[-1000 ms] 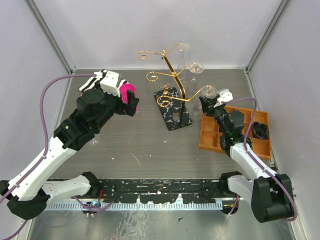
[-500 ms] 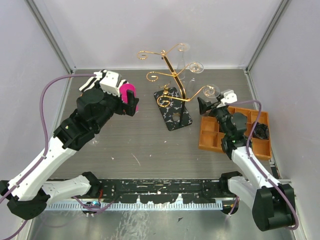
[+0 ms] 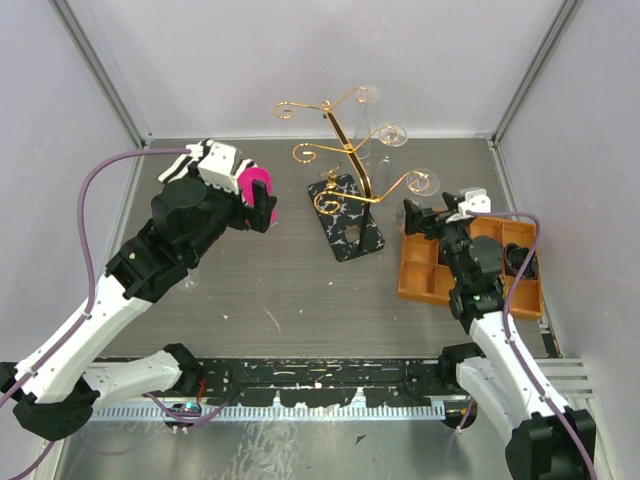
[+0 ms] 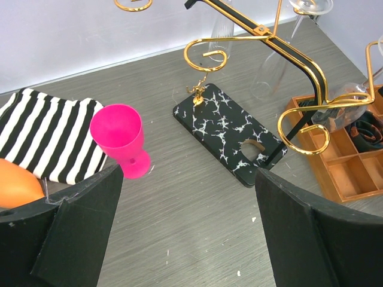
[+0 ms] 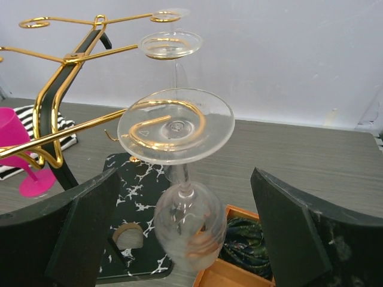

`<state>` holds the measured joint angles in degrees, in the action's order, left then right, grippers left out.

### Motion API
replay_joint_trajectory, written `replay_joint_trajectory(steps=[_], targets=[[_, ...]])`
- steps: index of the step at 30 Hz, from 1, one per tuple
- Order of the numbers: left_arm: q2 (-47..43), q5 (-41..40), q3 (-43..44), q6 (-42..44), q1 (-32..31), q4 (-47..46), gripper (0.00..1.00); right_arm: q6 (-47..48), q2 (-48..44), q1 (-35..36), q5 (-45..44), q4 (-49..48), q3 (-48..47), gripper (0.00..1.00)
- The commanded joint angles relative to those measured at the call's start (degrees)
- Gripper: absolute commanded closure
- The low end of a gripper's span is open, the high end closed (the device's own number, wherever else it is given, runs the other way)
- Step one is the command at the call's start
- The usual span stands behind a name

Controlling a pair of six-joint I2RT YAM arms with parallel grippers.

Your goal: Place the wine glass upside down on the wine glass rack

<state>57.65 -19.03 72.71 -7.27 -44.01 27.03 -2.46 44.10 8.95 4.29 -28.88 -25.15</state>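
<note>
The wine glass (image 5: 187, 203) hangs upside down on the wine glass rack (image 5: 72, 134). Its round foot rests on top of a gold spiral arm and its bowl points down, above the corner of the orange tray (image 3: 425, 270). Two more glasses (image 5: 170, 45) hang on higher arms behind it.

A second ago the right gripper (image 3: 425, 218) was nearly closed and close under that arm. Now its jaws are spread wide, one on each side of the bowl without touching it, and the arm has pulled back a little toward the tray. It has nothing in its grasp. I judge that the glass is released and carried by the rack alone, so the placing looks done; the arm needs only to retreat without knocking the bowl.

The left gripper (image 4: 185, 227) is spread wide too and empty, hovering near a pink cup (image 4: 119, 140) and a striped cloth (image 4: 48, 131).

No brand, label or writing can be read anywhere.
</note>
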Motion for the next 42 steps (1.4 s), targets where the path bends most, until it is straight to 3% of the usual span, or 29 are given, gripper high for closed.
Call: replay_joint_trajectory(steps=[1,12,24,31,37,42], targets=[[-1.36,-0.87,-0.73,0.59,0.23,-0.70,0.02,-3.59,-5.78,0.23,-1.82,4.82,-0.12,0.04],[-2.62,-2.35,-1.31,-0.88,0.17,0.74,0.02,-11.45,-17.18,0.28,-6.41,29.08,-5.27,0.04],[-10.31,-10.19,-2.99,-5.97,0.21,14.37,0.02,-21.85,-25.27,0.21,-6.32,46.80,-8.19,0.04],[-13.23,-12.16,-4.59,-12.90,0.20,24.38,0.02,-26.17,-24.66,0.28,-6.85,57.08,-11.52,0.03],[-11.32,-7.78,-4.50,-17.11,0.17,27.18,0.02,-30.37,-20.61,0.28,-6.03,61.43,-11.64,0.00],[-9.11,-6.77,-4.42,-20.41,0.18,27.15,0.02,-28.60,-15.66,0.28,-1.83,61.84,-12.77,0.00]])
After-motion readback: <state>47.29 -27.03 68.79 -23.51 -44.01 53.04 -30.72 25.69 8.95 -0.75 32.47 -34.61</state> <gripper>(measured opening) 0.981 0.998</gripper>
